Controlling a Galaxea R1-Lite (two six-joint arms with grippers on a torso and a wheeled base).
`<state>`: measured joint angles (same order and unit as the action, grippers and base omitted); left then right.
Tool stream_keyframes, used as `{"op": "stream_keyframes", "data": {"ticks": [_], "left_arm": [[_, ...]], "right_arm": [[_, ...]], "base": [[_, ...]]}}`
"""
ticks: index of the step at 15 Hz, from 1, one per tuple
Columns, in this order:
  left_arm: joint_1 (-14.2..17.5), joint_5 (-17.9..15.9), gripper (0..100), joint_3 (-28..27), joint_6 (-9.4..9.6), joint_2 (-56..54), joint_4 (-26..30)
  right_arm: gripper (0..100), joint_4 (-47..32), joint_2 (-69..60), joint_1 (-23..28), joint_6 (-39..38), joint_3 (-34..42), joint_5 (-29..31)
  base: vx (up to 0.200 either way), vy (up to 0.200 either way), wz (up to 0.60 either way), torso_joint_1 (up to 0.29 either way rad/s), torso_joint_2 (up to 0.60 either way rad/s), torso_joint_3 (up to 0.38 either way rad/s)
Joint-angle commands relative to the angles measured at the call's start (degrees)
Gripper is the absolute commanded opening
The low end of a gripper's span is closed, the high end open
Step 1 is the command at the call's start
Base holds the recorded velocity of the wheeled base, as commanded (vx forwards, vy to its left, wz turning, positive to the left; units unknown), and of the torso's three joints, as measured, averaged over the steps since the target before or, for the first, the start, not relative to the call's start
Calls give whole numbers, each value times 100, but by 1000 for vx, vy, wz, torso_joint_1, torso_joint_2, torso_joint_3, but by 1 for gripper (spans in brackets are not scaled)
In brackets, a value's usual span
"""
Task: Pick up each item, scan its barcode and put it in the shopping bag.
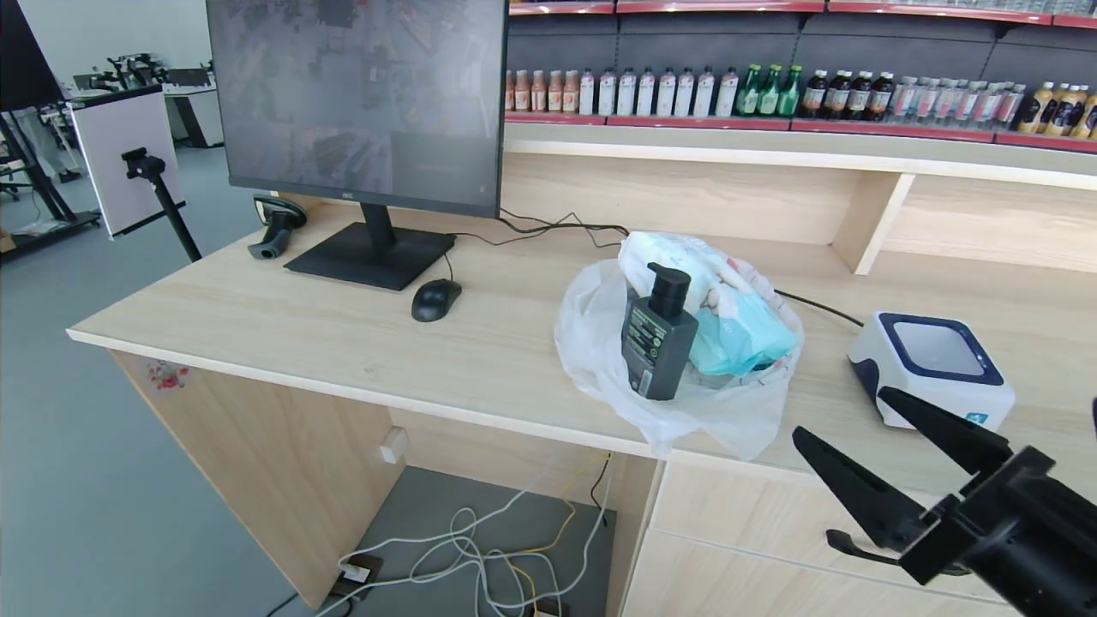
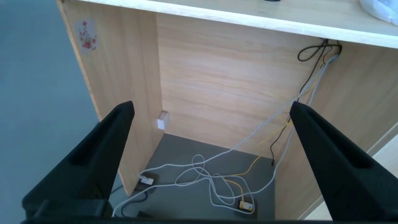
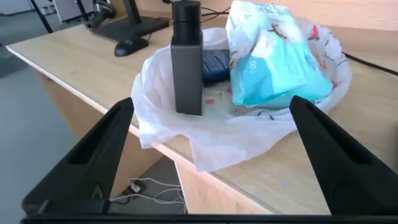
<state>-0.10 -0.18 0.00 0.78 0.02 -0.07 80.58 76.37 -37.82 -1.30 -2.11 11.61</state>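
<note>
A white plastic shopping bag [image 1: 600, 360] [image 3: 186, 134] lies open on the wooden counter [image 1: 343, 334]. Inside it stand a dark grey pump bottle [image 1: 658, 338] [image 3: 186, 62] and a teal-and-white soft pack [image 1: 737, 330] [image 3: 280, 62]. The white barcode scanner [image 1: 934, 364] with a dark window sits to the bag's right. My right gripper [image 1: 844, 424] [image 3: 211, 130] hangs open and empty just off the counter's front edge, below the scanner and right of the bag. My left gripper [image 2: 211, 130] is open and empty, low in front of the desk's underside.
A monitor [image 1: 356, 94], a black mouse [image 1: 435, 300] and a handheld scanner [image 1: 274, 227] sit on the counter's left half. Cables [image 1: 463, 548] [image 2: 211, 180] lie on the floor under the desk. Shelves of bottles [image 1: 771, 90] stand behind the counter.
</note>
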Motion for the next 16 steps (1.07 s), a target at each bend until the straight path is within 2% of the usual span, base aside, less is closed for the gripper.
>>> {"op": "stream_keyframes", "data": {"ticks": [1,2,3,5,8,12,13,14,15,16], "left_arm": [[1,1,100,0,1,-2,-1],[1,1,100,0,1,-2,-1],[1,1,100,0,1,-2,-1],[1,1,100,0,1,-2,7],[1,1,100,0,-16,-2,7],[1,1,100,0,-16,-2,7],[1,1,100,0,-16,-2,7],[1,1,100,0,-8,-2,7],[1,1,100,0,-16,-2,7],[1,1,100,0,-25,-2,7]], "right_arm": [[100,-2266,-2452,-288,78,211,-343],[100,-3663,-3375,-323,218,211,-580],[100,-5579,-4623,-323,412,114,-853],[100,-7249,-5765,-358,711,44,-1363],[100,-8199,-6512,-341,728,44,-1451],[100,-8181,-6460,-253,579,53,-1398],[100,-8190,-6328,345,552,53,-1345],[100,-8190,-6047,1224,552,53,-1345],[100,-8190,-5994,1892,552,53,-1345],[100,-8181,-6029,2217,544,53,-1345]], "base": [[0,0,0,0,0,0],[0,0,0,0,0,0],[0,0,0,0,0,0],[0,0,0,0,0,0],[0,0,0,0,0,0],[0,0,0,0,0,0],[0,0,0,0,0,0],[0,0,0,0,0,0],[0,0,0,0,0,0],[0,0,0,0,0,0]]}}
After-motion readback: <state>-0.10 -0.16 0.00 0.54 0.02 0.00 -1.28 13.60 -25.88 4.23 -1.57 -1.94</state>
